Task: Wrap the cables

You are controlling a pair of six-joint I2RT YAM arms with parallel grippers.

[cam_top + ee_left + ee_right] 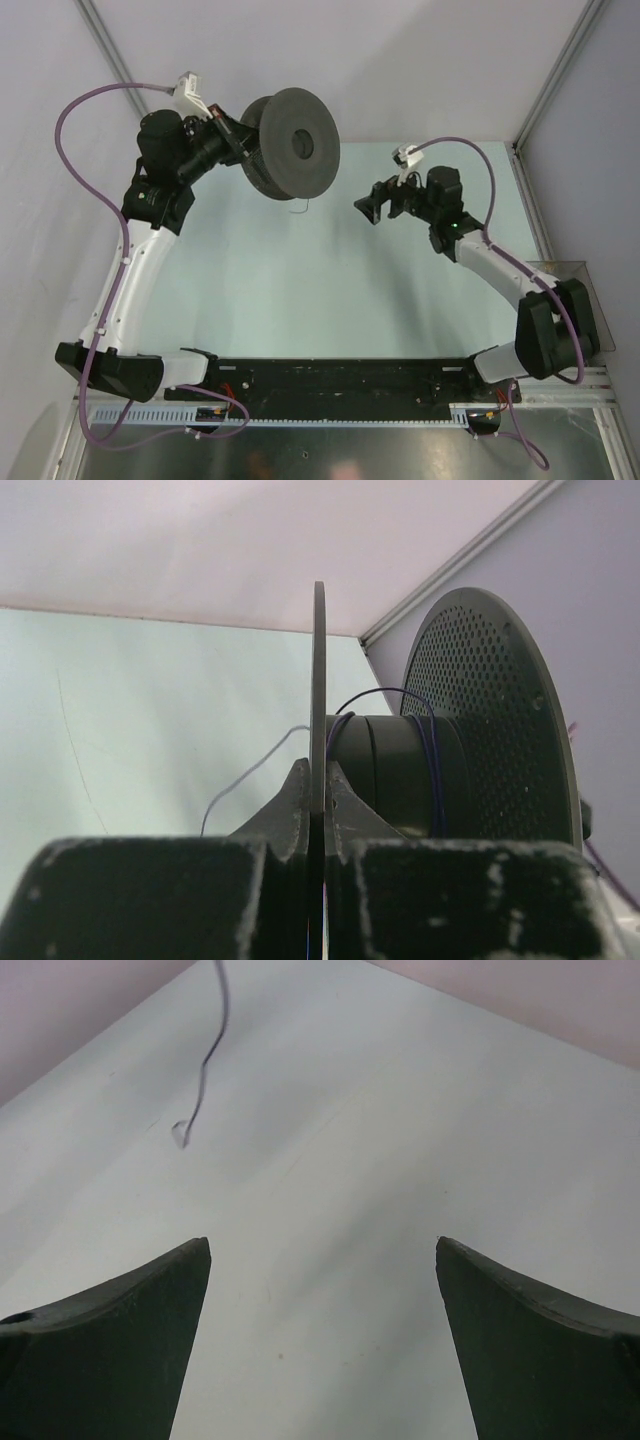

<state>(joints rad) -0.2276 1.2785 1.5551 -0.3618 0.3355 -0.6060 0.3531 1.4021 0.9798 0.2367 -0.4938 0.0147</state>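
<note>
Where the thin dark cable [431, 770] shows best, in the left wrist view, it lies in a few turns round the hub of the spool [490, 720], just beyond the fingertips of the left gripper [319, 792] and to their right. One slack loop arches above the hub. A free tail runs off to the left of those fingers, dropping toward the table [150, 700]. Left fingers pressed together on the near flange, which stands edge-on between them; the perforated far flange sits further out, right of the fingers. In the right wrist view a tail hangs in from the top edge, ahead of the fingers and off toward the left one, well apart from both. Its tip curls; cannot tell whether it touches the table. The right gripper [322, 1247] has its fingers spread wide, with only table surface between them. From above, the tail dangles under the spool, between the two grippers, and the right one is well clear of the spool. Count: one cable, one spool with two flanges, two grippers, two fingers each.
</note>
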